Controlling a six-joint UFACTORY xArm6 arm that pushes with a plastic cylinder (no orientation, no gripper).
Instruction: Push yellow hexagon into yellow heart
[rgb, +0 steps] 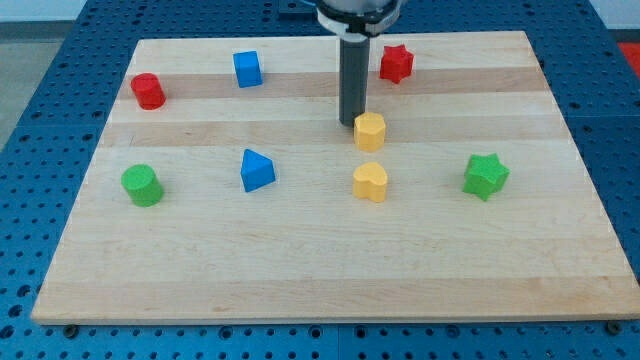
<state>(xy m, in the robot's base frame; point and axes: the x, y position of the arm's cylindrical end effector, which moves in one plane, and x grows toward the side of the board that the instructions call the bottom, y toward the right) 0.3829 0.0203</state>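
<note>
The yellow hexagon (370, 131) sits a little right of the board's middle. The yellow heart (370, 182) lies just below it in the view, with a small gap between them. My tip (353, 123) stands at the hexagon's upper left edge, touching or nearly touching it. The dark rod rises from there to the view's top.
On the wooden board (300, 280) also sit a red cylinder (148, 91), a blue cube (247, 69), a red star (396, 63), a green cylinder (141, 185), a blue triangle (256, 170) and a green star (485, 176).
</note>
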